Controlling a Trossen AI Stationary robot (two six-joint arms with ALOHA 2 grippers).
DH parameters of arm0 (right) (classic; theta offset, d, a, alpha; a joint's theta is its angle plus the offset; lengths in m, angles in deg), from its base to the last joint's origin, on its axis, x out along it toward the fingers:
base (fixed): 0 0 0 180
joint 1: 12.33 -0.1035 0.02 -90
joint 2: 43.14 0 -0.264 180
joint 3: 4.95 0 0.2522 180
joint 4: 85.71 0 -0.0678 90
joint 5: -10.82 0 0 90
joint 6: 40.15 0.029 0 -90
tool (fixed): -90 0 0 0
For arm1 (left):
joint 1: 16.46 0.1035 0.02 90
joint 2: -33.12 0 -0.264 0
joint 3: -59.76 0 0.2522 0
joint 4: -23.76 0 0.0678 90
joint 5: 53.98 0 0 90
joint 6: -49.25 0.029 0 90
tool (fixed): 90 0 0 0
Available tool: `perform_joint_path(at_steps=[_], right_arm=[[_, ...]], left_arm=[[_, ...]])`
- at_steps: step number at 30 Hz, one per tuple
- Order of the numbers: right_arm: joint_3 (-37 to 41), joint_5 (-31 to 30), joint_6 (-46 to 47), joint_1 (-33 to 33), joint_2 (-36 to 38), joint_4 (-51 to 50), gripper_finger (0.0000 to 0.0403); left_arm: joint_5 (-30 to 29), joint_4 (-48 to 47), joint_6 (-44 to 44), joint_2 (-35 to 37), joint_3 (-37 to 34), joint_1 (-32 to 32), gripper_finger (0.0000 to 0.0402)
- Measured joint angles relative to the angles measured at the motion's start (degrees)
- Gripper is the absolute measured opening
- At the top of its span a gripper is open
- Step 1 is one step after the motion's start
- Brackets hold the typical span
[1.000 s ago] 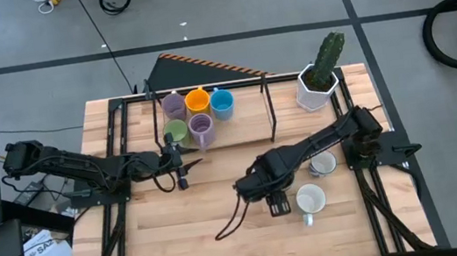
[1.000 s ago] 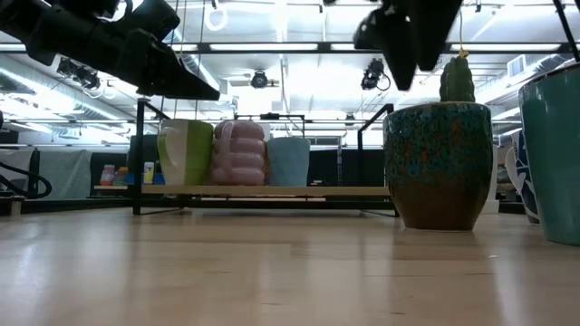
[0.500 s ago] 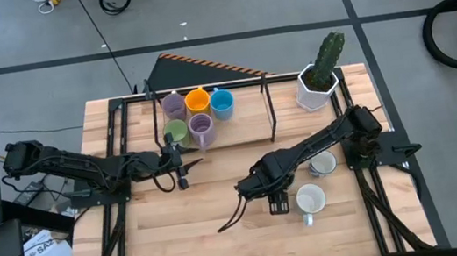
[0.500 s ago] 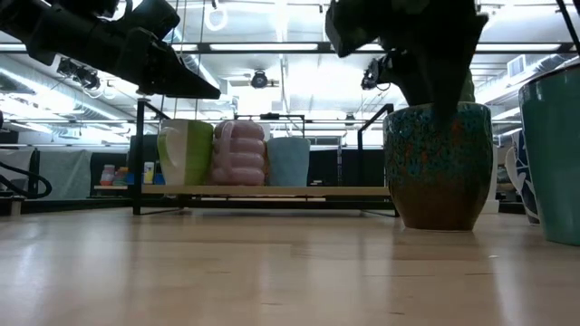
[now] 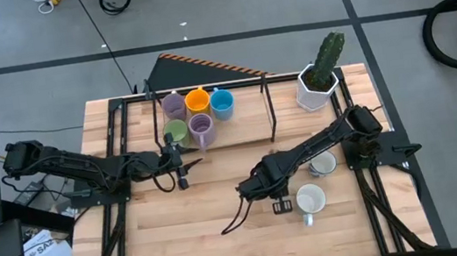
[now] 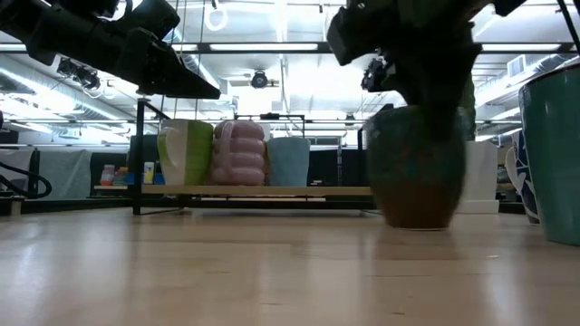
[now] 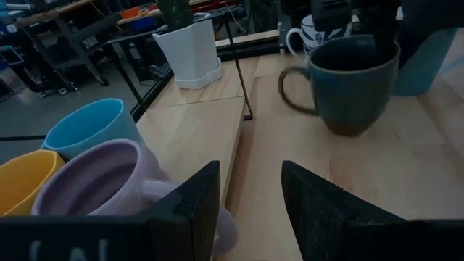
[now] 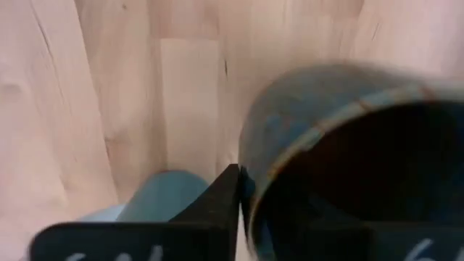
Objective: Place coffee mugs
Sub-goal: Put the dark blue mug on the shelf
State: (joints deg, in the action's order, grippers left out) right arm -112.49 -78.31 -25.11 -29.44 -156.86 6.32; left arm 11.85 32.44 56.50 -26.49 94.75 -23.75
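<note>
A dark teal mug with a brown base (image 7: 353,85) stands upright on the table right of centre, with my right gripper (image 5: 276,194) shut on it from above. In the high view the gripper hides the mug. Two white mugs (image 5: 322,164) (image 5: 310,198) stand just to its right. On the low wooden shelf (image 5: 242,132) at the far side stand two purple mugs (image 5: 201,130) (image 5: 174,106) and an orange (image 5: 197,99), a blue (image 5: 222,103) and a green mug (image 5: 175,135). My left gripper (image 7: 250,210) is open beside the shelf's near purple mug (image 7: 94,190), with nothing between its fingers. My right gripper has the dark teal mug by its wall at the rim (image 8: 255,168), on the side away from the handle (image 7: 290,87). One finger (image 8: 210,199) is outside and the other inside. The fingers point down from above. The mug is upright; whether its base is off the table I cannot tell.
A white faceted pot with a cactus (image 5: 320,81) stands at the far right. Black frame rails (image 5: 272,109) rise around the shelf. A large teal vessel (image 6: 553,154) fills the low view's right edge. Bare wood (image 5: 198,229) lies at the near left.
My right gripper has come down onto the dark teal mug and taken hold of its rim. The mug has shifted a little toward the table's left and shows blurred.
</note>
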Motion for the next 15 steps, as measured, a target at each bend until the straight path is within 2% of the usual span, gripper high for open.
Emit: perform_joint_path(at_steps=[4,15], right_arm=[[-0.05,-0.42,-2.98,0.03,0.25,0.07,0.0046],[0.02,-4.95,-12.48,-1.34,6.57,2.08,0.0054]], left_arm=[[0.00,0.00,-0.06,0.00,0.00,0.00,0.0155],[0.00,0.00,-0.33,0.00,0.00,0.00,0.0155]])
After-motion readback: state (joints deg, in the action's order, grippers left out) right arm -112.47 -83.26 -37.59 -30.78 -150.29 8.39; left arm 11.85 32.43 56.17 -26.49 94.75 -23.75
